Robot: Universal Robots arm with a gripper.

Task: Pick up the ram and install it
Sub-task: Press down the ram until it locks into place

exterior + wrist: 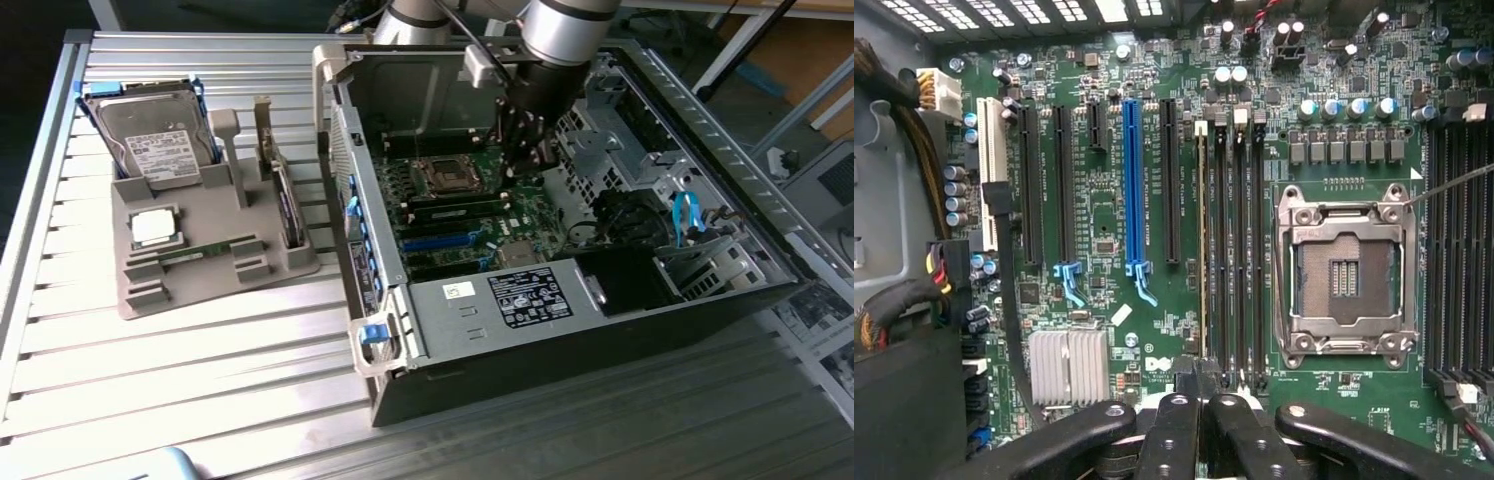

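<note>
Arm's reached down into the open PC case (441, 375), which sits toward the exterior view's right edge of the slatted metal surface (200, 380). The hand (527, 150) hangs low over the motherboard, near the empty CPU socket (1344, 270). From the wrist cam the hand (1199, 395) has its fingers (1176, 425) pressed together, no gap btwn them. The ram (1202, 250) shows edge-on as a thin green-gold line standing in the memory slot on the edge of the bank nearest the long blue slot (1134, 180); the other slots in that bank look bare and black. Fingertips sit right at one end of the stick (pinching it or just touching it, can't tell). Over by the surface's other side, exterior view's left, a grey holder (174, 280) carries a hard drive (154, 140) upright at its back edge.
</note>
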